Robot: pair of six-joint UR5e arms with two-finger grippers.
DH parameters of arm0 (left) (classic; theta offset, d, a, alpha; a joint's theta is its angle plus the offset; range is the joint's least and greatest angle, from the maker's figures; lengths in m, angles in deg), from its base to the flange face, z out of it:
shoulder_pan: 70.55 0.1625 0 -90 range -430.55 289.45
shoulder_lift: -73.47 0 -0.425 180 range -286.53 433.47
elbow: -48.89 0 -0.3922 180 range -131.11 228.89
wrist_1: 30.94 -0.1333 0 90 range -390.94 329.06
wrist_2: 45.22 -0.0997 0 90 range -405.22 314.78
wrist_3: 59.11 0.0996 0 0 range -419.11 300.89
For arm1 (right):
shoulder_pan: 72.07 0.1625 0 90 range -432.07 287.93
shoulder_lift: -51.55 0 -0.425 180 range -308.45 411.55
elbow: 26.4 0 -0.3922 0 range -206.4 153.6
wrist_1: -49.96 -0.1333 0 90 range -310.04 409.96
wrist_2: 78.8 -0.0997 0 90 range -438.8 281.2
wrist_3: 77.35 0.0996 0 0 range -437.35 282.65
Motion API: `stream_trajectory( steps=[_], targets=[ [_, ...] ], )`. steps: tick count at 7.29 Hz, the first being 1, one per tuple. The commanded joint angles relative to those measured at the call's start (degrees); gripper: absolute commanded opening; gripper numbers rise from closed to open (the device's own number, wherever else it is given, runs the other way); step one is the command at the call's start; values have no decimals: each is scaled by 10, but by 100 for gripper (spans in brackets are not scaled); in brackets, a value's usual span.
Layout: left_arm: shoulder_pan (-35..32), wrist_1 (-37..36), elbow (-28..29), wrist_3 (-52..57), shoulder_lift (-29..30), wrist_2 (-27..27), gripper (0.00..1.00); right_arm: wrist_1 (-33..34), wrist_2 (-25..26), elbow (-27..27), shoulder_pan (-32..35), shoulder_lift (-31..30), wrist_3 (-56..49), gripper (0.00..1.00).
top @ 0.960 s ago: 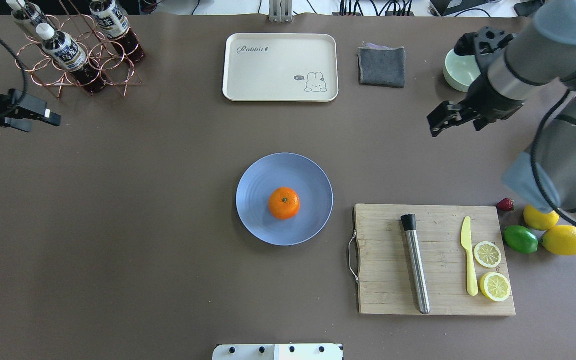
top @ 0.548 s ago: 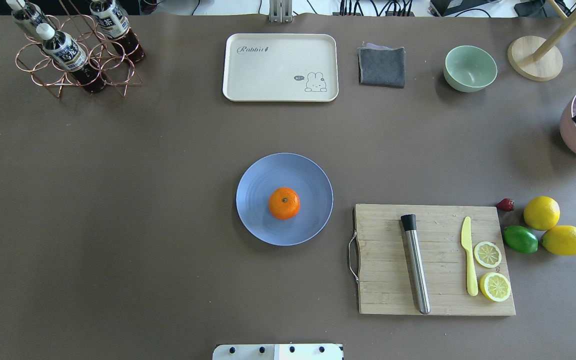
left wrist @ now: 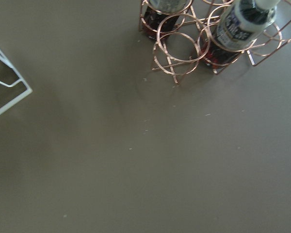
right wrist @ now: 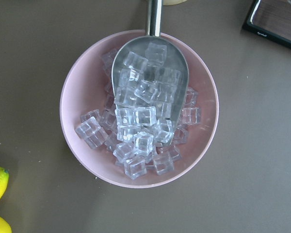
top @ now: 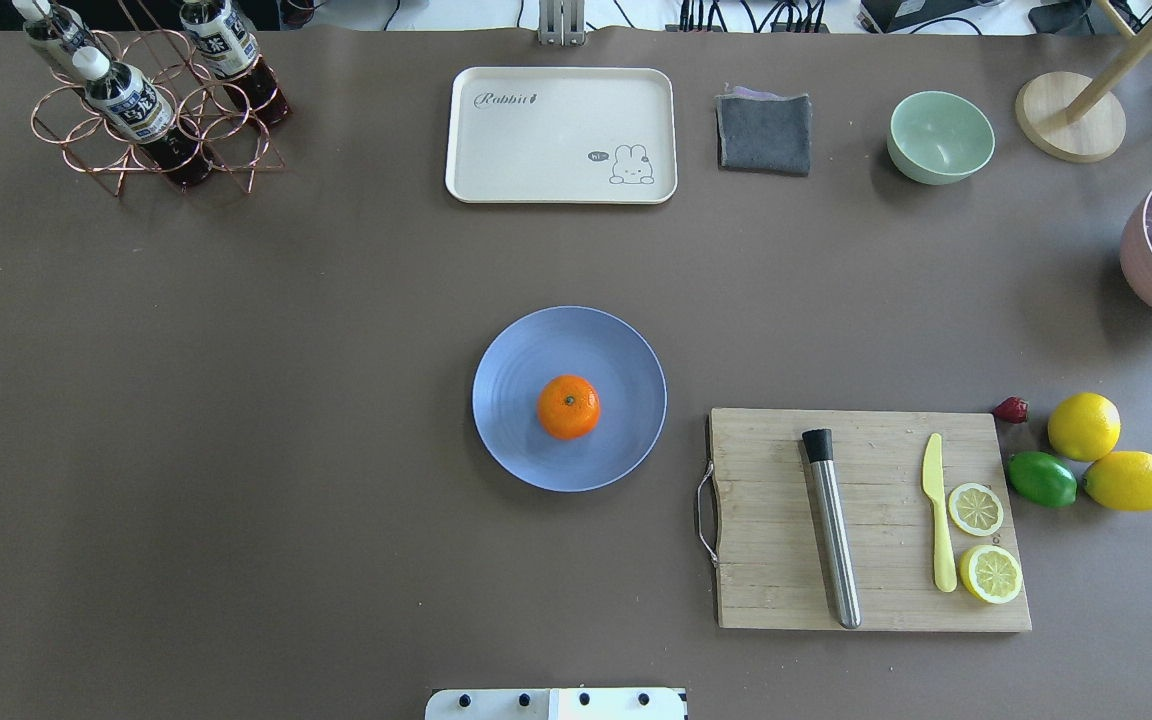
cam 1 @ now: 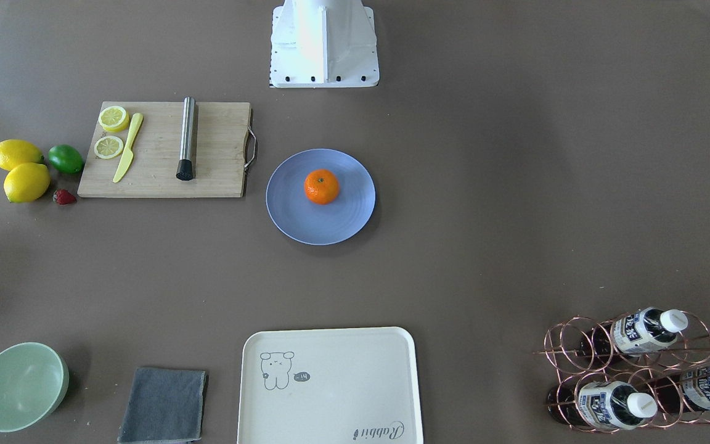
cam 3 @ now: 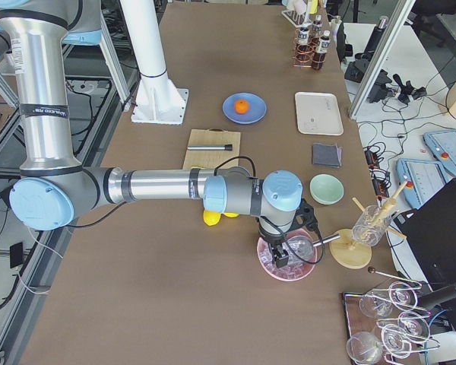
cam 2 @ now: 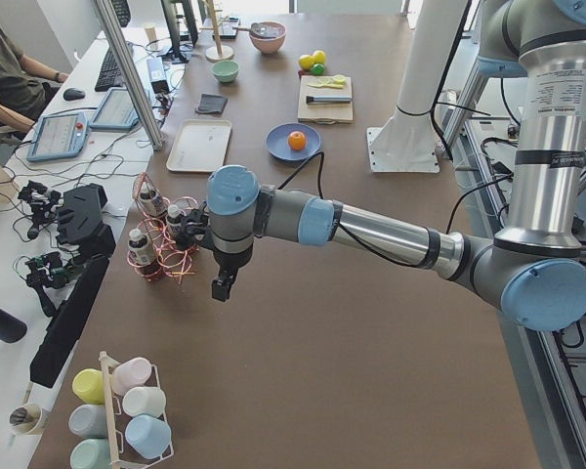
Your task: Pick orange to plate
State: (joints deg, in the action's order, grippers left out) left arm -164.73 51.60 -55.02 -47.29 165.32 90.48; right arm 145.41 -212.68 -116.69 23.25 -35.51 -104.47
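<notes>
The orange (top: 568, 406) rests near the middle of the blue plate (top: 536, 350) at the table's centre, with nothing touching it; it shows again as the orange (cam 1: 322, 186) on the plate (cam 1: 293, 209). My left gripper (cam 2: 220, 288) hangs far off beside the bottle rack, seen only from the left side, so I cannot tell its state. My right gripper (cam 3: 281, 256) hovers over a pink bowl of ice, seen only from the right side, and its state is likewise unclear.
A cutting board (top: 776, 560) with a steel muddler, knife and lemon slices lies right of the plate. Lemons (top: 1083, 426) and a lime (top: 1041, 479) sit beyond it. Cream tray (top: 561, 135), grey cloth (top: 764, 132), green bowl (top: 940, 137), bottle rack (top: 151, 120), ice bowl (right wrist: 138, 109).
Both arms have swung outward and left the overhead view, the left to the left, the right to the right. The orange stays put on the plate.
</notes>
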Motion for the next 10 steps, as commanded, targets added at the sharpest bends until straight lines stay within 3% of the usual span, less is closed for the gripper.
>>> stream_trajectory(
  steps=[1, 10],
  targets=[
    [-38, -55, -48, 29, -24, -11, 98, -4, 24, 23, 15, -7, -16, 100],
    [-8, -43, 8, 24, -51, -10, 98, 0, 5, -3, 15, -7, -6, 100]
  ],
)
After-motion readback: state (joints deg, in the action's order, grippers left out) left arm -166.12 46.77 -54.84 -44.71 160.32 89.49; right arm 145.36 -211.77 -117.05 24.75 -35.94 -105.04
